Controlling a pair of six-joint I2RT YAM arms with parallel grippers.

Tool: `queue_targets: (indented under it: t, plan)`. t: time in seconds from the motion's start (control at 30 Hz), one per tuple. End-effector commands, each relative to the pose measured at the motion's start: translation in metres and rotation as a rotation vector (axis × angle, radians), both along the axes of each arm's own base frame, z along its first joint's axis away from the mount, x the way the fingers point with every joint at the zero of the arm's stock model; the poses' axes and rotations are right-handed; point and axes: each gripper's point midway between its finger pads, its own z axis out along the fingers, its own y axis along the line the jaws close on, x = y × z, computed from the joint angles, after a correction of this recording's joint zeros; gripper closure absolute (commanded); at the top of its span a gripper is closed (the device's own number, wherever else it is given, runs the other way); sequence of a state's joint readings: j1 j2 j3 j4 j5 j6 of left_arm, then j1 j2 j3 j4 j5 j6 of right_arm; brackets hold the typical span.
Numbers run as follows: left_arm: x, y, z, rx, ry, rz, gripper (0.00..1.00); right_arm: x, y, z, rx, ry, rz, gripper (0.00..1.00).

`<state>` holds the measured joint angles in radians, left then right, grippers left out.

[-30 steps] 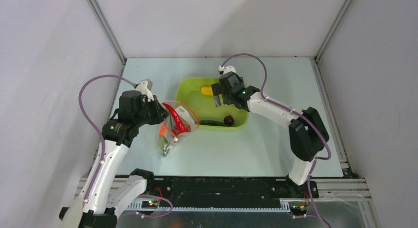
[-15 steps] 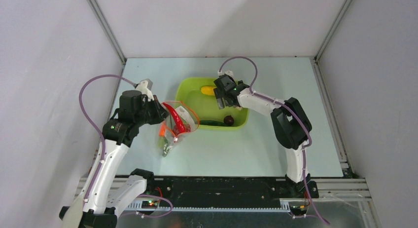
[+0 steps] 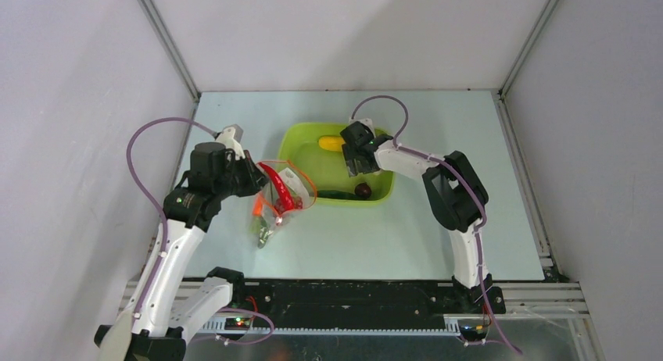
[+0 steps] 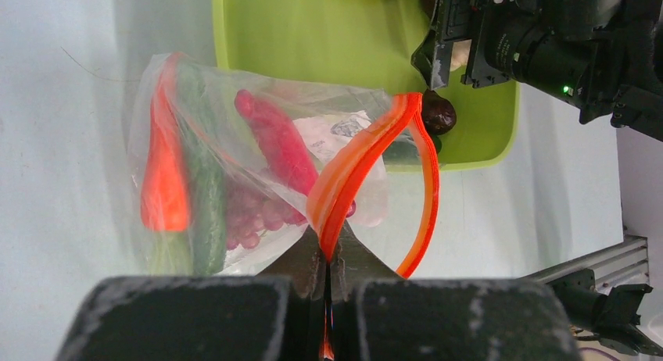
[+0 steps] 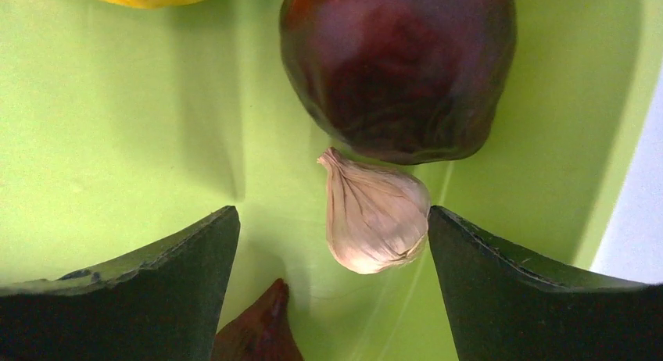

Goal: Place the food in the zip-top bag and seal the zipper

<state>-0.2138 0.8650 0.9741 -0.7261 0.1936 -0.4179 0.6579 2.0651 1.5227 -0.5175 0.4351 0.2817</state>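
My left gripper (image 4: 328,255) is shut on the orange-red zipper (image 4: 360,166) of the zip-top bag (image 4: 234,181) and holds its mouth up and open. Inside the bag lie a carrot (image 4: 164,173), a cucumber (image 4: 203,205), a red chili (image 4: 277,142) and grapes (image 4: 254,220). My right gripper (image 5: 333,220) is down in the lime-green tray (image 3: 301,154), open. The pale garlic (image 5: 375,216) lies between its fingers, against the right one. The dark maroon ball (image 5: 399,64) touches the garlic's tip just beyond. A yellow lemon (image 3: 330,143) sits at the tray's far side.
A dark green cucumber (image 3: 336,194) lies along the tray's near wall beside another dark ball. A dark red-brown tip (image 5: 262,330) shows on the tray floor near my right gripper's left finger. The bag (image 3: 277,205) hangs just left of the tray.
The right gripper has dropped lower into the tray and its arm has folded in closer. The left gripper and the bag have stayed put.
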Motion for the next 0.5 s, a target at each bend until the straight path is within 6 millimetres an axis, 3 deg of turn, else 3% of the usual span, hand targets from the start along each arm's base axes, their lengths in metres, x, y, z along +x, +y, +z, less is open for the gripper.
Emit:
queue_targets:
  t: [0.0,0.47]
  plan:
    - [0.005,-0.005,0.013,-0.023,-0.061,-0.024,1.0,-0.002,0.013,0.003,0.085,0.008,-0.014,0.08]
    - [0.004,-0.007,0.015,-0.029,-0.07,-0.033,1.0,-0.003,0.015,-0.007,0.086,0.002,-0.025,0.11]
